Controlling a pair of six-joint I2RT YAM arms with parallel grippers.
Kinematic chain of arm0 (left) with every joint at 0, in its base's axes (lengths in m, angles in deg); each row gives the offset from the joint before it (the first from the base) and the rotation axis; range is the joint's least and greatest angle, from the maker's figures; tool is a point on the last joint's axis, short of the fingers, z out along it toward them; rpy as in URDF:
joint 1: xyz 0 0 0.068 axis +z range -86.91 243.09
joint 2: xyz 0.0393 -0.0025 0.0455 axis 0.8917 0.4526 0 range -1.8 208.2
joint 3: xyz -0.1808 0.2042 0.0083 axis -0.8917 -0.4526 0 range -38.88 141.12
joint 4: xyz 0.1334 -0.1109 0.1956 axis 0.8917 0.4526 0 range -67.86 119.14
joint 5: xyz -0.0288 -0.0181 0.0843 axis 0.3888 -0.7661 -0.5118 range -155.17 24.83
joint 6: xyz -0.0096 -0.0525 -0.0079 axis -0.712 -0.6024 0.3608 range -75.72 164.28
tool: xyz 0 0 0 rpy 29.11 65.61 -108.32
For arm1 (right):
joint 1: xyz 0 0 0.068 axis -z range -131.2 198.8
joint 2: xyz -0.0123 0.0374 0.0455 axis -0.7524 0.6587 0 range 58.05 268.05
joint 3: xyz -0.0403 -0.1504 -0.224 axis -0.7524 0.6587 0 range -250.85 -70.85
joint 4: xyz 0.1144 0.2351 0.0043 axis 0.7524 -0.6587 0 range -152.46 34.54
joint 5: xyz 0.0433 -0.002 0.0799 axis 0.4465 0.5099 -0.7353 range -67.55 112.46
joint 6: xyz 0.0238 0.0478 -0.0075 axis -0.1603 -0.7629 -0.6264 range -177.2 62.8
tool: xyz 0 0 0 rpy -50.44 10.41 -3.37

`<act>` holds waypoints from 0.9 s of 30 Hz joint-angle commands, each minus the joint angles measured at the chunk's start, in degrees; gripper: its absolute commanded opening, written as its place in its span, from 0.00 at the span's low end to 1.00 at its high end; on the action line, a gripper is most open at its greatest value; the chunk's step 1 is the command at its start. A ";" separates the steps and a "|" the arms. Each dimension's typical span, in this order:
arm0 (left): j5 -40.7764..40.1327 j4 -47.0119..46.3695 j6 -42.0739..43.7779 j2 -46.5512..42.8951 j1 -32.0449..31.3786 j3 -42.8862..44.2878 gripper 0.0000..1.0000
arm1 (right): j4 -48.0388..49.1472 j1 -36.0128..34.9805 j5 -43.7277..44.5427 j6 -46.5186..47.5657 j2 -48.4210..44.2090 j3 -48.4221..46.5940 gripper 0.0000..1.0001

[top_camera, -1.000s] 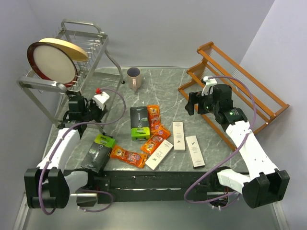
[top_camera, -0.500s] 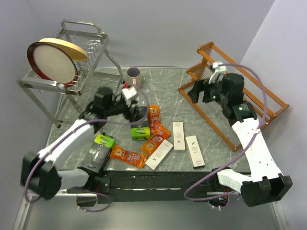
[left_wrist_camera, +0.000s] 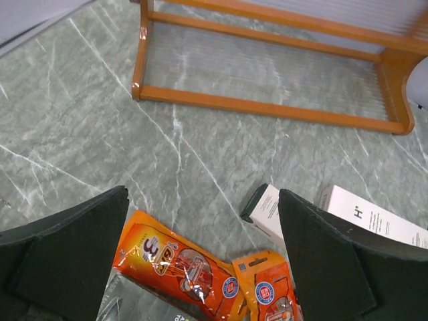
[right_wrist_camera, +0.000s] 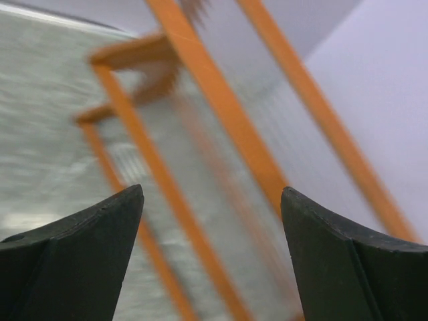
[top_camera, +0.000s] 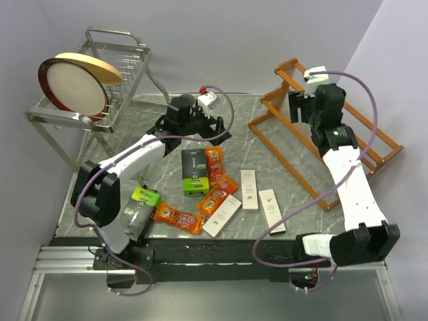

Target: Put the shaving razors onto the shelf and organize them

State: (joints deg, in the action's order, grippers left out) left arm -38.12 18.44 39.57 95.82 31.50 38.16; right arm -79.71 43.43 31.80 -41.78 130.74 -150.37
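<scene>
The shaving razors lie loose in the middle of the table: a green-and-black pack [top_camera: 194, 172], orange packets [top_camera: 214, 164] [top_camera: 179, 217], slim white boxes [top_camera: 249, 189] [top_camera: 271, 210] and a lime-green pack [top_camera: 145, 195]. My left gripper [top_camera: 217, 132] hovers open just behind them, holding nothing. The left wrist view looks down between its fingers [left_wrist_camera: 202, 200] at orange packets [left_wrist_camera: 177, 264] and a white box [left_wrist_camera: 271, 210]. The orange-brown shelf [top_camera: 286, 67] stands at the back right, with no packs showing on it. My right gripper [top_camera: 295, 110] is open over the shelf's left end, and blurred shelf rails [right_wrist_camera: 221, 107] fill its wrist view.
A silver wire rack [top_camera: 127, 60] holding a round plate [top_camera: 73, 83] stands at the back left. A dark flat pack [top_camera: 137, 217] lies near the front left edge. The shelf's lower rail [left_wrist_camera: 267, 107] crosses the top of the left wrist view.
My left arm swung from the table's left side to the back centre and its gripper opened. My right gripper rose and moved back along the shelf.
</scene>
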 commanded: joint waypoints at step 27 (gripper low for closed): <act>-3.14 -2.01 -2.06 -7.80 -0.31 -7.25 1.00 | 49.12 -3.86 24.41 57.96 18.63 12.38 0.38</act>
State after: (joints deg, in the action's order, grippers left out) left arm -40.15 17.45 38.78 90.90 31.39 31.40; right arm -38.88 41.18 55.91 11.34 148.33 -138.55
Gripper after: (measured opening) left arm 0.995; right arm 0.473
